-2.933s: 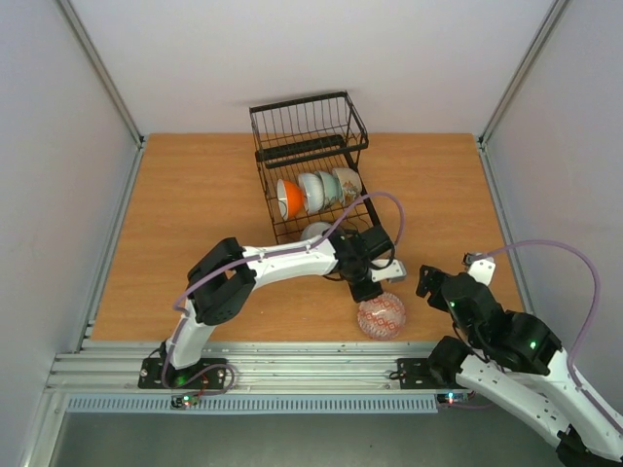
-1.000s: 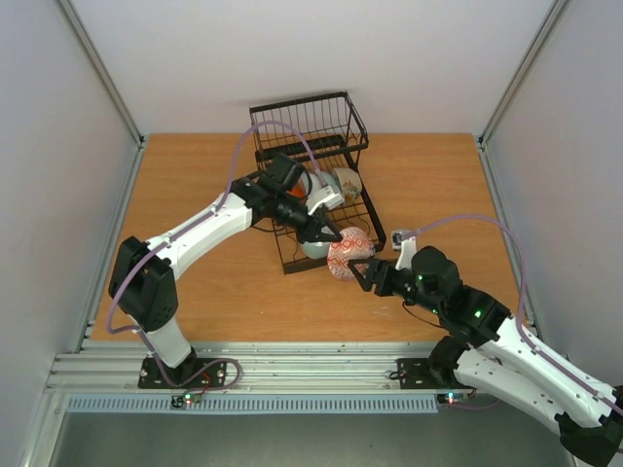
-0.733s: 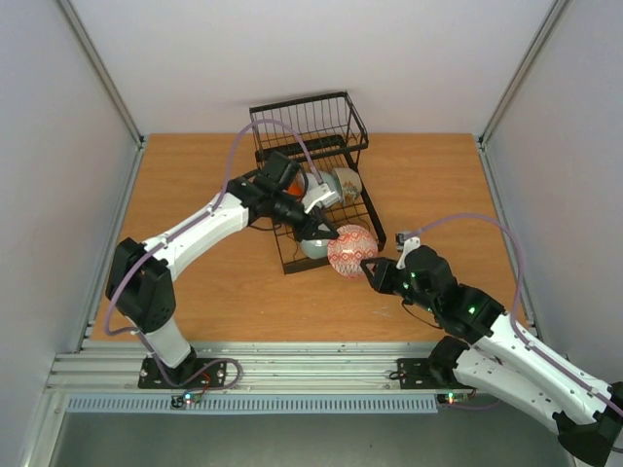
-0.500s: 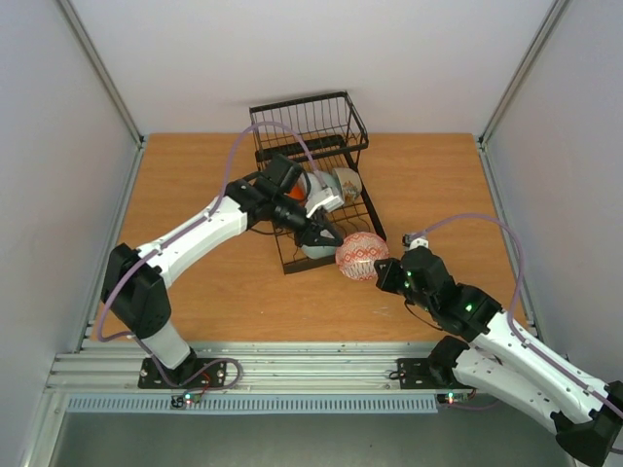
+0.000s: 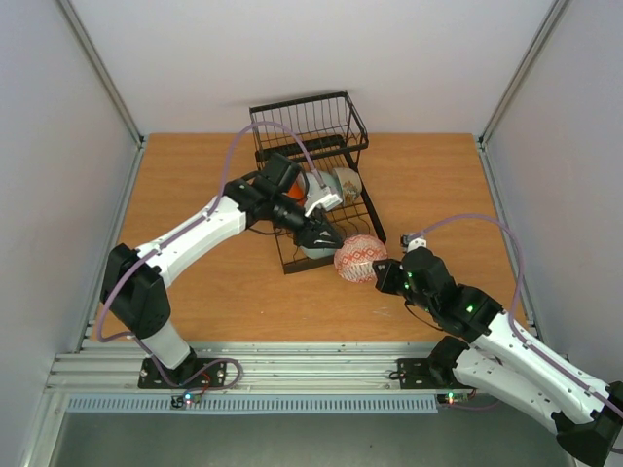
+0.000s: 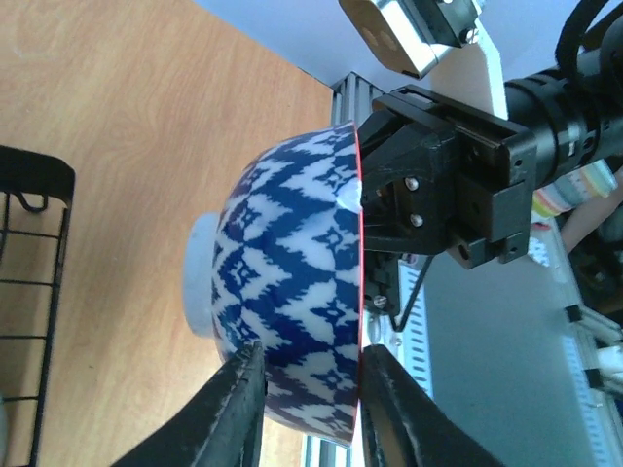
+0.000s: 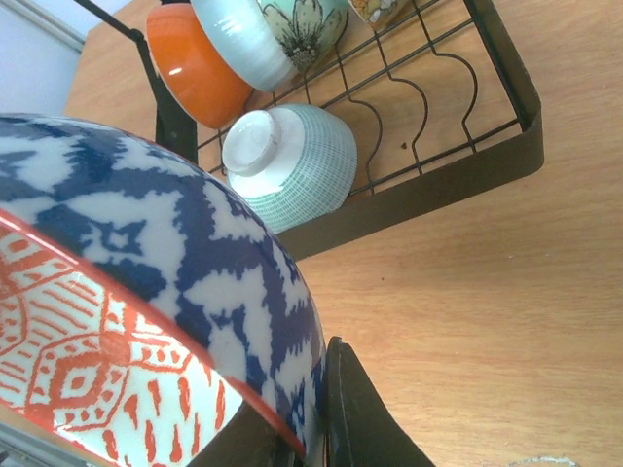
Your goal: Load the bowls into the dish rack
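Note:
The blue-and-white patterned bowl (image 5: 360, 258), with red pattern inside, hangs on its side above the table just off the near right corner of the black wire dish rack (image 5: 362, 136). My right gripper (image 5: 378, 274) is shut on its rim; in the right wrist view one finger (image 7: 341, 389) presses the bowl's outer wall (image 7: 146, 224). My left gripper (image 6: 313, 355) straddles the opposite wall of the bowl (image 6: 292, 282), jaws slightly parted. In the rack lie an orange bowl (image 7: 195, 68), a pale green bowl (image 7: 292, 165) and a flowered bowl (image 7: 311, 24).
The rack's taller basket section (image 5: 307, 122) stands at its far end. The left arm (image 5: 209, 229) reaches across the rack's near left side. Bare wooden table (image 5: 438, 185) lies to the right of the rack, and the metal rail (image 5: 292, 375) runs along the near edge.
The right gripper has closed on the patterned bowl's rim. The left jaws, earlier clamped on the bowl, have parted a little. The bowl has drifted slightly right, away from the rack.

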You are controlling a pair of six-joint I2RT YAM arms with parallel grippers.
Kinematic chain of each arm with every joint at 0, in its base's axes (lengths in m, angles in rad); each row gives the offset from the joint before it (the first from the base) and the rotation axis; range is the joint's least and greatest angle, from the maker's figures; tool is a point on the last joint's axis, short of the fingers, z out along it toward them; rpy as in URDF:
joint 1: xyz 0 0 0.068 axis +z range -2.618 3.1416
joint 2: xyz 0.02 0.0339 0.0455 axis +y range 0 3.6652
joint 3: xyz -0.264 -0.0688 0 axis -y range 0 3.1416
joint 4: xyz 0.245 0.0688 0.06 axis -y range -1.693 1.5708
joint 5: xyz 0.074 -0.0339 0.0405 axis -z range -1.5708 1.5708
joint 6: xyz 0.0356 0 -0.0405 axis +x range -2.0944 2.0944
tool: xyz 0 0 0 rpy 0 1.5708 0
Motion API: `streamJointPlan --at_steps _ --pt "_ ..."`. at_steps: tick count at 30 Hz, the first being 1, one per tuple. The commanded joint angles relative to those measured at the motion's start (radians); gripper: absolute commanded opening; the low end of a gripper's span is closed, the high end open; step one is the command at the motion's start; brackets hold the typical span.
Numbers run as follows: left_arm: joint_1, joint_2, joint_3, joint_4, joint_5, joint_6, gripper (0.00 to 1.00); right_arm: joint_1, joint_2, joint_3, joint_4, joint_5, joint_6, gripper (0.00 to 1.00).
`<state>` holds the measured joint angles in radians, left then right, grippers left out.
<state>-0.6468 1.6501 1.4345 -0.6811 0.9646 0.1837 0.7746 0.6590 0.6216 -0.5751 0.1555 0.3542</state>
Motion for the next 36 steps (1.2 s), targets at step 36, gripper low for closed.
streamJointPlan --at_steps 36 --pt "-0.202 0.068 0.03 0.071 -0.699 0.047 0.01 0.098 0.083 0.213 0.015 -0.063 -0.067 0.06"
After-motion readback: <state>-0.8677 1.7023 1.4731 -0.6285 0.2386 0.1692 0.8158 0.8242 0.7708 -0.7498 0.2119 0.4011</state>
